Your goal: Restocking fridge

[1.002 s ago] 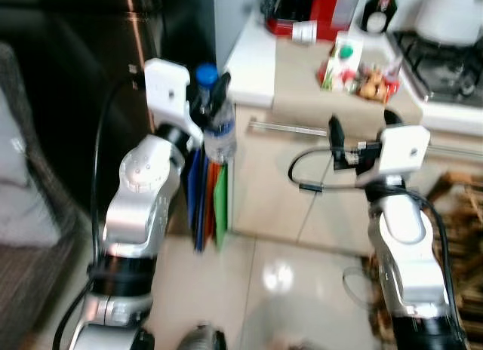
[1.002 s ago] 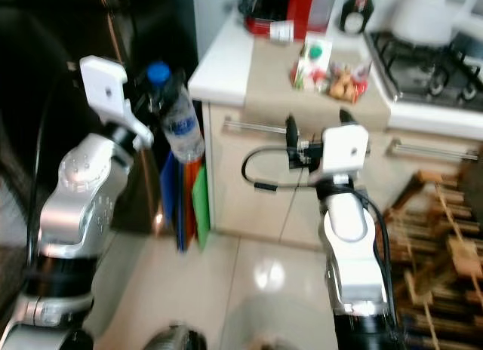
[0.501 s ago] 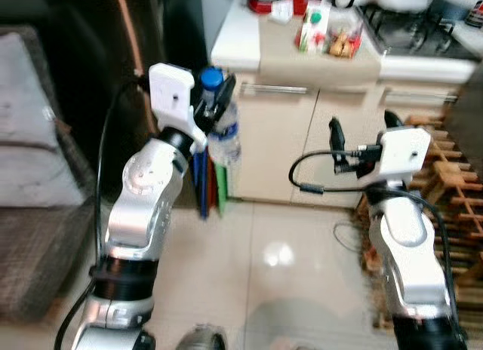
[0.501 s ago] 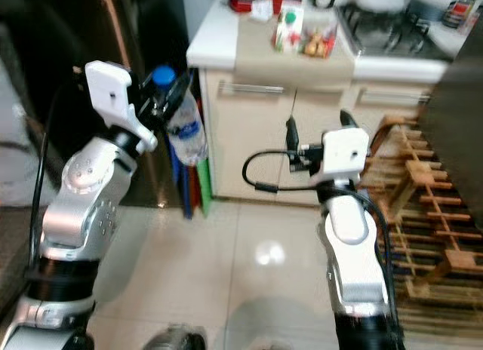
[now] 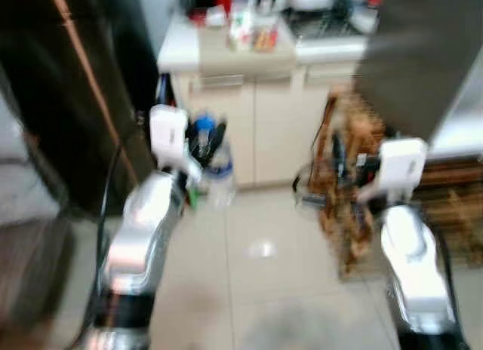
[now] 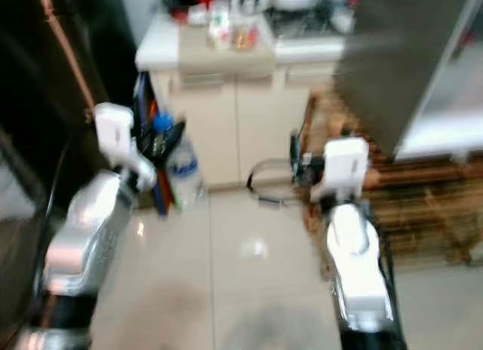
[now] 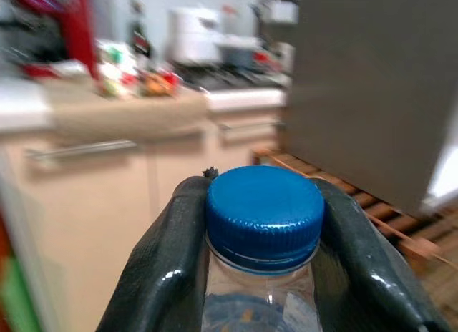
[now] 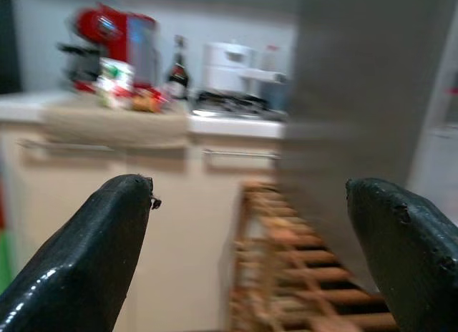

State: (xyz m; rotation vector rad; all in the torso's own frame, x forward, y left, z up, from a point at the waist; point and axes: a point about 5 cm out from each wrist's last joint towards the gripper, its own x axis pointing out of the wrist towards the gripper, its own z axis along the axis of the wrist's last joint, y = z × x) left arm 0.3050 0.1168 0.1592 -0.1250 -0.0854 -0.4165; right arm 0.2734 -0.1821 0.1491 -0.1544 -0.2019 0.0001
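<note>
Looking down through my head cameras, blurred with motion, I see my left gripper [image 5: 205,139] raised over the pale tiled floor [image 5: 256,274], clamped on the neck of a clear water bottle [image 5: 219,176] with a blue cap [image 6: 161,123]; the bottle hangs in front of the cream cabinet [image 5: 249,131], toward its dark-fridge side. My right gripper [image 6: 300,158] is held out before the same cabinet's other end, just in front of a wooden rack [image 5: 347,184], and I cannot tell from here how its fingers stand. On the counter [image 6: 219,52] above the cabinet sit small packets and a stove, too blurred to sort. From my left wrist, both black fingers [image 7: 164,275] press against the bottle's neck just under the blue cap, with the cabinet's bar handle [image 7: 79,150] and a red appliance [image 7: 54,17] beyond. From my right wrist, my two fingertips [image 8: 93,253] stand wide apart with nothing between them, the cabinet, the wooden rack and a grey panel [image 8: 365,81] ahead.
</note>
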